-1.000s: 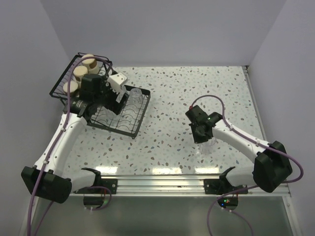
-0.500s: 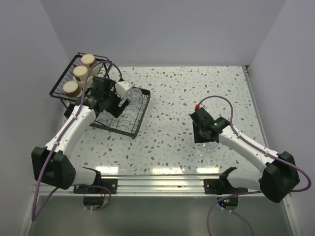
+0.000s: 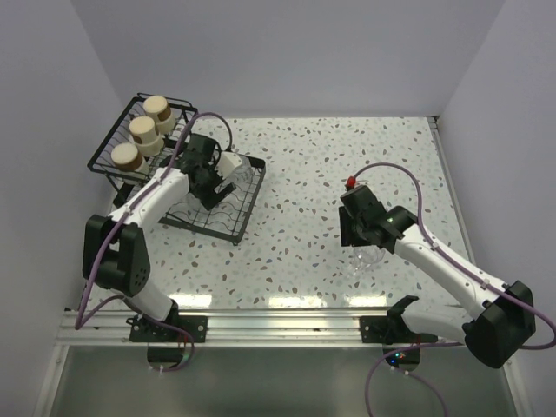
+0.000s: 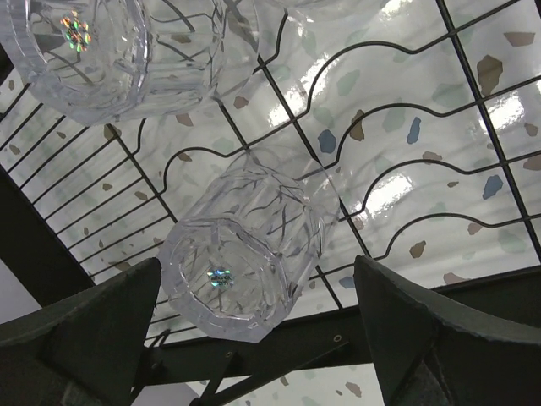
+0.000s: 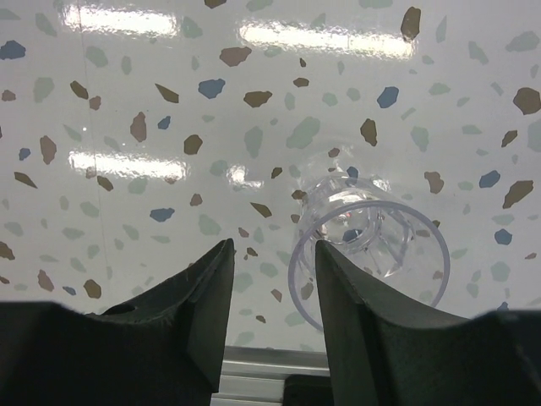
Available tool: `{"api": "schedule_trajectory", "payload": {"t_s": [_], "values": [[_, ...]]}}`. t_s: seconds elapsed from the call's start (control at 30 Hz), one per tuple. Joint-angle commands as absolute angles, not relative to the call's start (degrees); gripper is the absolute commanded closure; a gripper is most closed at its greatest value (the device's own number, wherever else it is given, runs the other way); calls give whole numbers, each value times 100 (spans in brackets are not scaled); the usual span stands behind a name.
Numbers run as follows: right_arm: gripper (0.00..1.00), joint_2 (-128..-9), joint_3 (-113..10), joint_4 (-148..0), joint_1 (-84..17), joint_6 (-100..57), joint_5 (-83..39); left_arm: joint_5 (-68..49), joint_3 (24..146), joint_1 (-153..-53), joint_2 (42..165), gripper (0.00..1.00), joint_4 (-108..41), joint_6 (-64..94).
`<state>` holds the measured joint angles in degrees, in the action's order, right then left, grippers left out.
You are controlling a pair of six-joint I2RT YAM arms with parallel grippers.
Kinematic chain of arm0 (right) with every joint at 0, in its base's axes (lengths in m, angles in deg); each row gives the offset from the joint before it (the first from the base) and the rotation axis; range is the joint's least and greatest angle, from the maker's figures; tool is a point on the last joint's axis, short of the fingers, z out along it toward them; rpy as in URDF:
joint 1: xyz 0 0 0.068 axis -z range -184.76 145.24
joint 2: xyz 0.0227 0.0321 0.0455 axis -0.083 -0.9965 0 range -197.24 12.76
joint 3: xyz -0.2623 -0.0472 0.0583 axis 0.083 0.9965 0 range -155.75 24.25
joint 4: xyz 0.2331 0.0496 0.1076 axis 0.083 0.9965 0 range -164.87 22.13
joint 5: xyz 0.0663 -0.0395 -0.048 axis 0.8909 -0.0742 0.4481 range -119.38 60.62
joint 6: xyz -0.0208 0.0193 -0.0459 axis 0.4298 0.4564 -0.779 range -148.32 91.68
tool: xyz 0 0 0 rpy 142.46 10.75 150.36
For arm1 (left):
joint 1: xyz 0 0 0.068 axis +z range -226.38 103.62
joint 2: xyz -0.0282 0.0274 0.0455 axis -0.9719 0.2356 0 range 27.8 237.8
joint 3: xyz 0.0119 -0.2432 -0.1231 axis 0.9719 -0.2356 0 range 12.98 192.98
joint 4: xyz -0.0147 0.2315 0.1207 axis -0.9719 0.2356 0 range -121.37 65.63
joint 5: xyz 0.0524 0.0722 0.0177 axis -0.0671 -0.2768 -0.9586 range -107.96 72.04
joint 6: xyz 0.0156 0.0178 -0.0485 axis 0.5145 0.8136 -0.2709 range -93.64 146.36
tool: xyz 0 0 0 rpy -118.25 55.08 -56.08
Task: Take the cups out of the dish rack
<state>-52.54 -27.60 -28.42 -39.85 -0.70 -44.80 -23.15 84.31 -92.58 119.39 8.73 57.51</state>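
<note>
The black wire dish rack (image 3: 233,221) stands at the far left. Three cream cups (image 3: 142,130) sit in its raised basket. Clear ribbed tumblers rest upside down on its flat tray. My left gripper (image 3: 228,167) hovers open over the tray. In the left wrist view one tumbler (image 4: 245,254) shows between the spread fingers (image 4: 84,338), untouched, and another tumbler (image 4: 84,51) sits beyond it. My right gripper (image 5: 272,247) is open above the table with nothing between its jaws. A clear cup (image 5: 369,245) stands upright just past the right fingertip, also visible as the clear cup (image 3: 368,258) near the front.
A speckled tabletop (image 3: 304,174) runs between the rack and the right arm. White walls close in the back and both sides. A metal rail (image 3: 278,323) with the arm bases runs along the near edge.
My right gripper has opened and let go of the clear cup, which now stands on the table. My left arm has turned and come down lower over the tray's tumblers.
</note>
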Motion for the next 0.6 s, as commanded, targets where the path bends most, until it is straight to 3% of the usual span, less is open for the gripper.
{"api": "schedule_trajectory", "payload": {"t_s": [0.0,0.57], "values": [[53,-5166,-2918,-2917,-3983,-160,-4388,-2569,8812,-9281,12087,0,968,5976],[52,-5034,-2971,-3093,-3974,-362,-4247,-2456,8839,-9123,12571,1,924,6055]]}}
